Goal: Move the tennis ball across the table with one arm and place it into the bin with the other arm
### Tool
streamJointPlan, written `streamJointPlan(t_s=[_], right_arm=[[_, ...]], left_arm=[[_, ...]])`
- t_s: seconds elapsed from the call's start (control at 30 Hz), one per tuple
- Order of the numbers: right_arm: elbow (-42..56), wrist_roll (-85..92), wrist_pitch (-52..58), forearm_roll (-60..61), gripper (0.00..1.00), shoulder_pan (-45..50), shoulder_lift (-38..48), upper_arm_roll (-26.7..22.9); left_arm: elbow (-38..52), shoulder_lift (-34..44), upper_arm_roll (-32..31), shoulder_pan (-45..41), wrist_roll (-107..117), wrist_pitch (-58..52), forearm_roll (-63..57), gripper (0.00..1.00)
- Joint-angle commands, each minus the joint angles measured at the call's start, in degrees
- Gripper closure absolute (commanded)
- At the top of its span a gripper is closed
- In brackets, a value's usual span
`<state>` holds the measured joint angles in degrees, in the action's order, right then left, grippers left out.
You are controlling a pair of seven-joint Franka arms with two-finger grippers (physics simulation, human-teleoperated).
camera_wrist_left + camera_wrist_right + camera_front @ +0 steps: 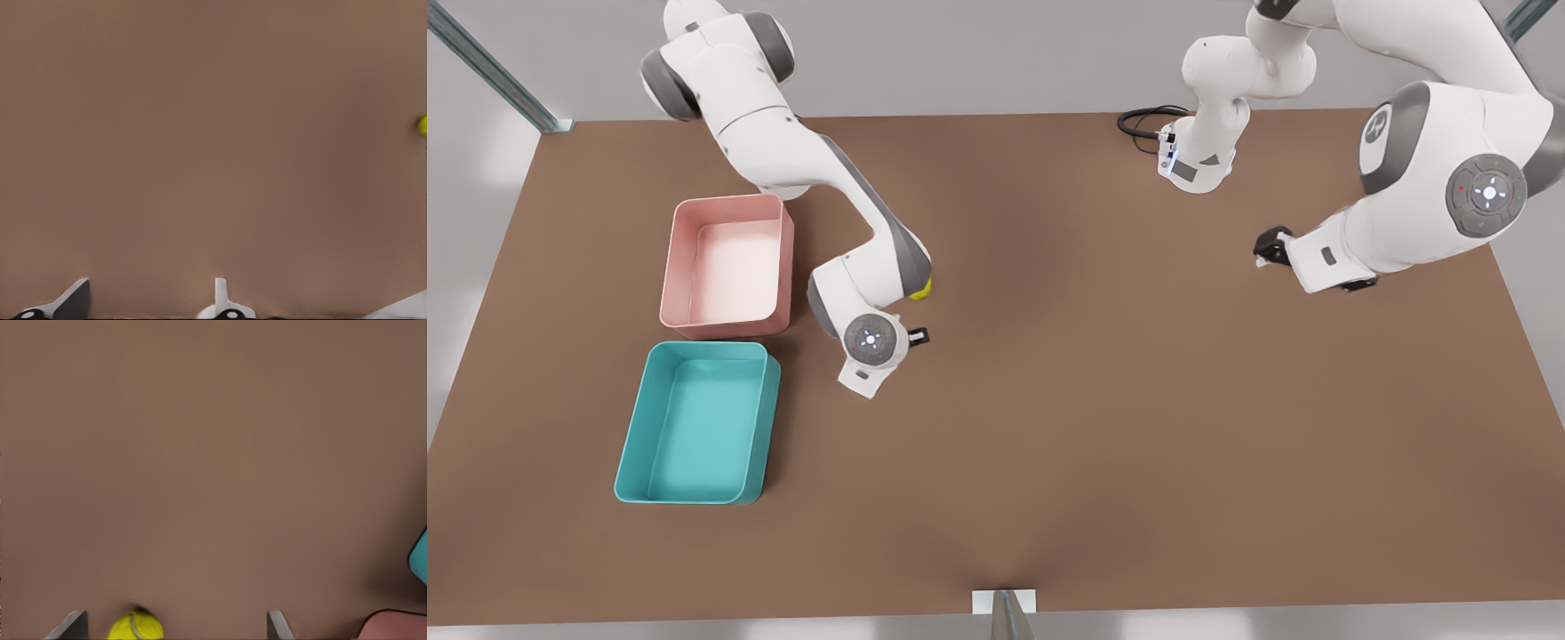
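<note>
Brown surface, and the yellow-green tennis ball shows its curved seam. Right claw hangs spread above the table; left claw waits, fingers apart.

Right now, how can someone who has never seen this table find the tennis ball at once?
Start at the two bins on the front view's left of the table: the pink bin and the teal bin. Beside the pink bin, the right arm bends low over the table. The ball peeks out at its elbow, the one small yellow-green thing, lying on the table.
</note>
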<state>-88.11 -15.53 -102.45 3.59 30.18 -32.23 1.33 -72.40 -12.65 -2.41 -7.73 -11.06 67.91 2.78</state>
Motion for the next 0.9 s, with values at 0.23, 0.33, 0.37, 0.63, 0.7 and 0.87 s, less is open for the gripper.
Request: streamJointPlan(t_s=[0.23,0.33,0.37,0.63,0.7,0.87], right_arm=[[-28.2,-35.7,-37.1,0.7,0.00,9.6,11.5,-0.2],[-33.7,-37.3,-39.1,0.7,0.00,11.3,14.2,-0.2],[-35.2,-37.3,-39.4,0.6,0.00,11.3,14.9,-0.2],[-42.0,-37.4,-39.6,0.6,0.00,11.6,16.9,-0.2],[-44.2,-37.4,-40.3,0.6,0.00,11.6,17.3,-0.2],[-46.0,-38.3,-41.1,0.5,0.00,13.3,17.6,-0.2]], left_arm=[[-1.8,0.0,-1.1,-0.7,30.7,-4.7,0.0,0.00],[-1.8,0.0,-1.1,-0.7,30.7,-4.7,0.0,0.00],[-1.8,0.0,-1.1,-0.7,30.7,-4.7,0.0,0.00],[-1.8,0.0,-1.1,-0.7,30.9,-5.0,0.0,0.00],[-1.9,0.0,-1.1,-0.7,30.9,-5.3,0.0,0.00],[-1.9,-0.1,-1.2,-0.8,30.9,-5.3,0.0,0.00]])
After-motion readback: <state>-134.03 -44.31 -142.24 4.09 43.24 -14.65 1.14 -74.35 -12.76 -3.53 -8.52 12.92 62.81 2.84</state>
